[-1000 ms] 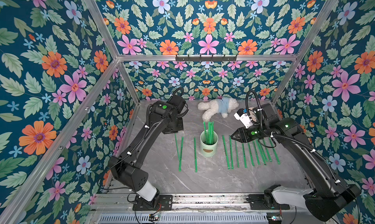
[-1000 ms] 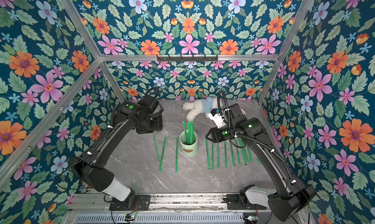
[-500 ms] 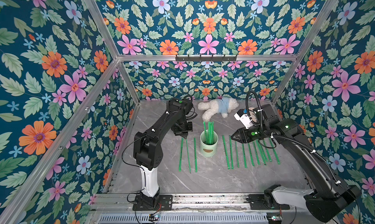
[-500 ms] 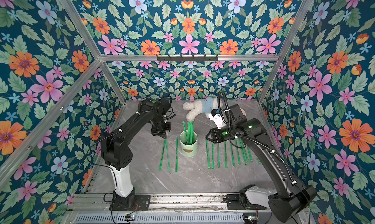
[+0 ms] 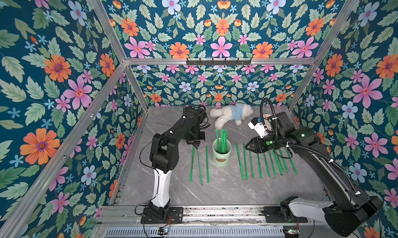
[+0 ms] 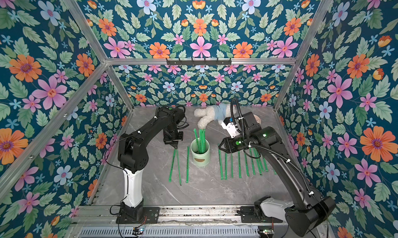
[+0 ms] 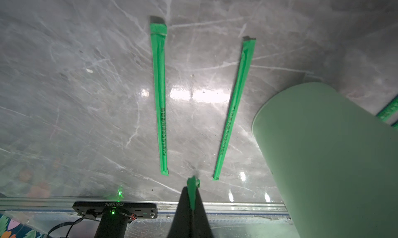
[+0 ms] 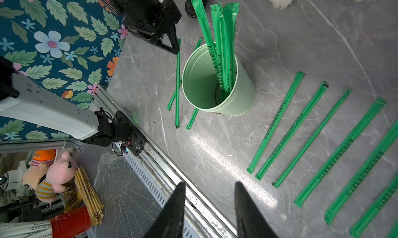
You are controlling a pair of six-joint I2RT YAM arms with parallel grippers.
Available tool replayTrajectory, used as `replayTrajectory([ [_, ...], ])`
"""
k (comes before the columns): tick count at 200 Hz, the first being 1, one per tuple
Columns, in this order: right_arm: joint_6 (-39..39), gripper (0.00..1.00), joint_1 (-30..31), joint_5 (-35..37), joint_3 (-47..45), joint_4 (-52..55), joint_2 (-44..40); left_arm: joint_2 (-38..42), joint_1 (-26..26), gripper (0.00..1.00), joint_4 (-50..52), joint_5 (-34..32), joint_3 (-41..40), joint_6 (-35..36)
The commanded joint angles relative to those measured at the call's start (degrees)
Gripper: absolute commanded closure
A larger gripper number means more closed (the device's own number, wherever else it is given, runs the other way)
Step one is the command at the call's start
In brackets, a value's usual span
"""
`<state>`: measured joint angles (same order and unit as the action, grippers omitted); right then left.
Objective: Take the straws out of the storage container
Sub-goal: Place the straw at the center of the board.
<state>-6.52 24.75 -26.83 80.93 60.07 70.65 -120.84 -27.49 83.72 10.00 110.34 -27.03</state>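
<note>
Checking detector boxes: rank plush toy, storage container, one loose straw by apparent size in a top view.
1. plush toy
2. storage container
3. loose straw: longer than the container but far thinner, smallest by area.

Left hand point(image 7: 192, 190) pinched, right hand point(image 8: 210, 185) agape

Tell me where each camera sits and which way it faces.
Top views: high at the front, looking down on the table, left arm, right arm, storage container centred.
Left wrist: above the shut left pincer pinching a straw end, looking down at two laid straws; own base visible.
Right wrist: behind the open right pincer, facing container and left arm.
Shared: all four show the container.
</note>
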Motion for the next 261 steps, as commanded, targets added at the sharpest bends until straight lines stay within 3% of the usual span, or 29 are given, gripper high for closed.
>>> replayTrajectory([
  [1,0.2,0.61,0.0,-0.6,-0.1,-1.8,-0.2,-1.7,0.1,1.00,1.4,-2.8,1.5,0.1],
  [196,0.0,0.60,0.0,-1.0,-1.1,-3.0,-0.2,-10.3,0.0,0.98,-5.1,1.0,2.1,-0.6],
  [261,0.1,0.60,0.0,-1.0,-1.4,-3.0,-0.5,-10.9,0.0,0.90,-6.4,1.3,1.5,-0.7],
])
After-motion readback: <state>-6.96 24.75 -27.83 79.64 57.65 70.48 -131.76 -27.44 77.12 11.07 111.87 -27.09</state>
